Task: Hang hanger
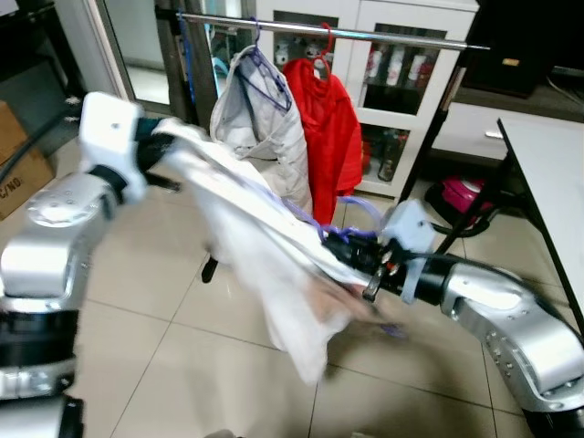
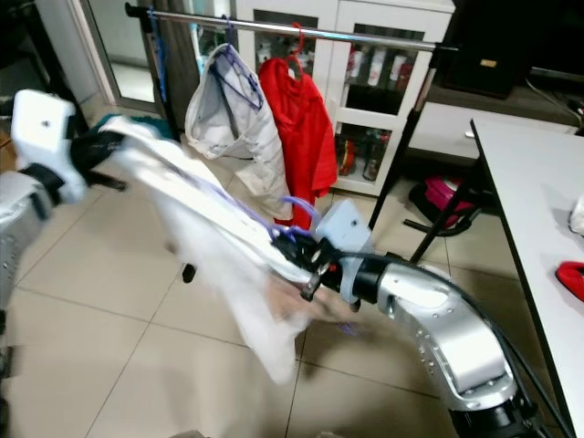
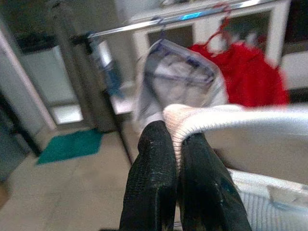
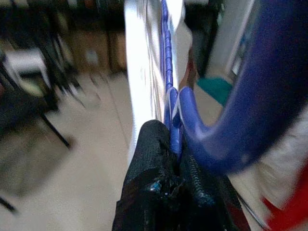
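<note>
Below the silver clothes rail (image 1: 365, 35), the right end effector (image 4: 175, 144) clamps a blue plastic hanger (image 4: 231, 115); the left end effector (image 3: 177, 144) pinches its white garment (image 1: 265, 265).

cardboard box (image 1: 16, 164) at the robot's left bears dark letters 'C/NO', cut off, cabinet bottles' (image 1: 394, 66) labels blurred

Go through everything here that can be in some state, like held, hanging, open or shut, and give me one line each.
Left end effector: shut on the white garment's edge.
Right end effector: shut on the purple hanger.
White garment: stretched between both arms, drooping, not on the rail.
Purple hanger: held, not hung.
Grey garment: hanging on the rail.
Red garment: hanging on the rail.
Rail: level, bare on its right.
Cabinet: doors shut.
</note>
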{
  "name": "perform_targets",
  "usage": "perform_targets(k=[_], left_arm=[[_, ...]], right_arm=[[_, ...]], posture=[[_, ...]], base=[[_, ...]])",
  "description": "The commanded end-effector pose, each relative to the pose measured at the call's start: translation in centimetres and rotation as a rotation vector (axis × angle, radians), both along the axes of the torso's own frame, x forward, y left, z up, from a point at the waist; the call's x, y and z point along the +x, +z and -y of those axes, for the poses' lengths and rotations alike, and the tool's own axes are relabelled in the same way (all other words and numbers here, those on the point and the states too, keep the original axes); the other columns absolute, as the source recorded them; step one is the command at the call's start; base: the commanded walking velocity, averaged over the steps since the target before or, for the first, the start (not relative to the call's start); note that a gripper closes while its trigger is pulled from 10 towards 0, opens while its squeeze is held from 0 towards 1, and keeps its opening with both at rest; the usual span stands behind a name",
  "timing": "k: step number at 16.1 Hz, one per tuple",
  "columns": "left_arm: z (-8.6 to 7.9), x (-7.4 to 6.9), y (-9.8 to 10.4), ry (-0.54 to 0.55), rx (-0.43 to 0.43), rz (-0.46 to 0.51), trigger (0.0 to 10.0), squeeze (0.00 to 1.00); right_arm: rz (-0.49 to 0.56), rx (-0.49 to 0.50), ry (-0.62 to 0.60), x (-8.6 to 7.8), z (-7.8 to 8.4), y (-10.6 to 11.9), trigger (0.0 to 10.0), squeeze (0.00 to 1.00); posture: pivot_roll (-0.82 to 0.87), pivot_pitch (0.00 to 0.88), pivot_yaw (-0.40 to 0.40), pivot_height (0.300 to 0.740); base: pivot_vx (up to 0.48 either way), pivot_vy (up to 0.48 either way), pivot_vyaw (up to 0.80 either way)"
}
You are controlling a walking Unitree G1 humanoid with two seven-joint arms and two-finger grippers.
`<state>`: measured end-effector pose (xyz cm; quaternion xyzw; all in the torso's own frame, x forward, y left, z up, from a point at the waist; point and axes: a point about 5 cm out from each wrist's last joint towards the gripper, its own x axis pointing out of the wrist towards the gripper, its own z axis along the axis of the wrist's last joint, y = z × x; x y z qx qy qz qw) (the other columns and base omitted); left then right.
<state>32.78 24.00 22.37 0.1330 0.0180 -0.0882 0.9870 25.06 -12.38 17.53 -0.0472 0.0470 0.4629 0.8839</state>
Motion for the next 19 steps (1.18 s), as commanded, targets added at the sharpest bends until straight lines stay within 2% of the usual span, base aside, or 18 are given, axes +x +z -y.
perform_targets(k=[1,2,3,4,5,6,8,10,11,12,13,14,15,16,18,19], left_arm=[[-2.2,0.3,-0.9,0.108,0.046,-0.016,0.0,0.0],[-1.9,0.4,-1.9,0.089,0.054,-0.049,0.0,0.0],[0.6,0.4,-4.6,-0.011,-0.008,-0.127,0.0,0.0],[2.9,0.0,-5.4,-0.103,-0.045,-0.158,0.0,0.0],[4.8,-0.3,-5.7,-0.181,-0.088,-0.161,0.0,0.0],[5.9,-0.6,-5.7,-0.226,-0.117,-0.162,0.0,0.0],[10.3,-2.1,-6.1,-0.419,-0.18,-0.177,0.0,0.0],[12.6,-3.5,-5.7,-0.538,-0.219,-0.177,0.0,0.0],[14.4,-5.0,-5.1,-0.64,-0.253,-0.173,0.0,0.0],[14.8,-5.5,-4.8,-0.649,-0.278,-0.167,0.0,0.0],[14.1,-6.3,-4.4,-0.543,-0.33,-0.143,0.0,0.0],[13.7,-6.4,-4.4,-0.51,-0.336,-0.138,0.0,0.0],[11.4,-7.1,-5.1,-0.329,-0.385,-0.14,3.0,0.0],[10.9,-7.4,-5.4,-0.295,-0.391,-0.146,10.0,0.0],[7.8,-8.6,-6.3,-0.062,-0.383,-0.1,10.0,0.0],[6.4,-8.3,-6.0,0.069,-0.376,-0.01,10.0,0.0]], right_arm=[[-0.008,0.071,-0.025,-0.1,1.0,0.8,0.0,0.0],[-0.01,0.096,-0.012,-0.2,0.8,1.0,0.0,0.0],[-0.021,0.146,-0.015,-0.3,0.2,1.2,0.0,0.0],[-0.03,0.171,-0.068,0.2,-0.2,1.1,0.0,0.0],[-0.034,0.196,-0.139,0.8,-0.3,1.1,0.0,0.0],[-0.042,0.218,-0.182,1.2,-0.4,1.1,0.0,0.0],[-0.072,0.322,-0.304,2.5,-1.4,1.4,0.0,0.0],[-0.077,0.335,-0.446,3.9,-1.1,1.2,0.0,0.0],[-0.068,0.333,-0.584,5.3,-0.5,0.9,0.0,0.0],[-0.064,0.327,-0.64,5.9,0.1,0.8,0.0,0.0],[-0.044,0.265,-0.739,6.4,1.8,0.3,0.0,0.0],[-0.041,0.248,-0.745,6.3,2.0,0.2,0.0,0.0],[-0.049,0.138,-0.748,5.5,3.1,-0.9,10.0,0.0],[-0.051,0.125,-0.745,5.1,3.3,-1.1,10.0,0.0],[-0.076,0.073,-0.837,3.2,5.1,-2.6,10.0,0.0],[-0.032,0.082,-0.895,2.2,6.0,-2.2,10.0,0.0]], posture=[[-0.12,0.0,-0.003,0.74],[-0.12,0.0,-0.003,0.74],[-0.12,0.0,0.0,0.74],[-0.12,0.0,-0.001,0.74],[-0.12,0.0,-0.002,0.74],[-0.12,0.0,-0.003,0.74],[-0.11,0.0,-0.005,0.74],[-0.11,0.0,0.001,0.74],[-0.11,0.0,0.006,0.74],[-0.1,0.0,0.007,0.74],[-0.09,0.0,0.005,0.74],[-0.09,0.0,0.005,0.74],[-0.09,0.0,0.005,0.74],[-0.09,0.0,0.006,0.74],[-0.1,0.003,0.0,0.74],[-0.1,0.014,0.002,0.74]], base=[[0.0,0.0,0.0],[0.0,0.0,0.0],[0.0,0.0,0.0],[0.0,0.0,0.0],[0.0,0.0,0.0],[0.0,0.0,0.0],[0.0,0.0,0.0],[0.0,0.0,0.0],[0.0,0.0,0.0],[0.0,0.0,0.0],[0.0,0.0,0.0],[0.0,0.0,0.0],[0.0,0.0,0.0],[0.0,0.0,0.0],[0.0,0.0,-0.8],[0.0,0.0,-0.8]])
